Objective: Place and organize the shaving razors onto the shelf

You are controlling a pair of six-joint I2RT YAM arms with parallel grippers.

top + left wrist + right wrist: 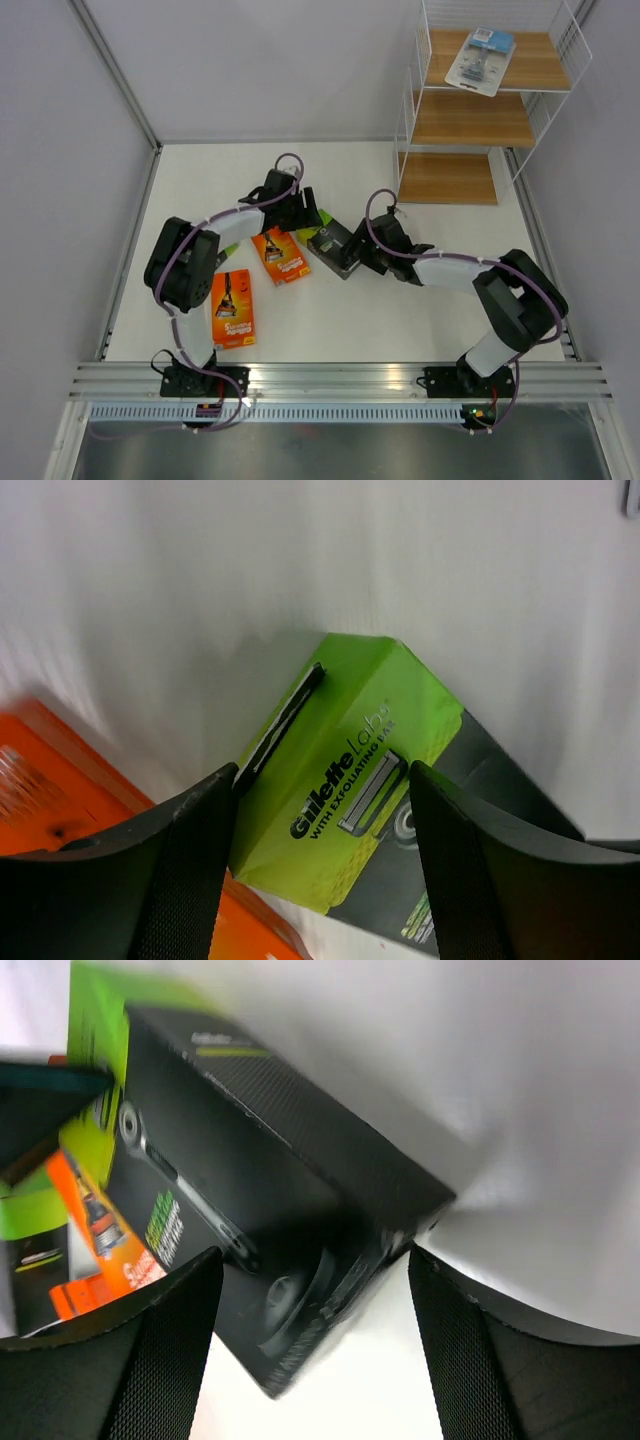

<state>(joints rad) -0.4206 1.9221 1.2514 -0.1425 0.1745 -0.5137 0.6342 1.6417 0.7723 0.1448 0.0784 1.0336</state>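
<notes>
One black box with a lime-green end lies mid-table, another at the left under my left arm. My left gripper [308, 210] is open over one box [325, 214]; in the left wrist view the gripper [322, 780] stands open with a finger either side of the box's green end [350, 750]. My right gripper [352, 256] is open at the other end of the same black box [333, 246]; in the right wrist view the gripper [313, 1260] has that box's near corner [280, 1210] between its fingers. Two orange cards [281, 254] [233, 308] lie flat on the table. The clear blister pack [480, 60] lies on the shelf's [470, 120] top board.
The shelf stands at the back right against the wall, its middle and bottom boards bare. One orange card [60, 780] lies just beside the left gripper's box and also shows in the right wrist view [100, 1230]. Metal rails edge the white table.
</notes>
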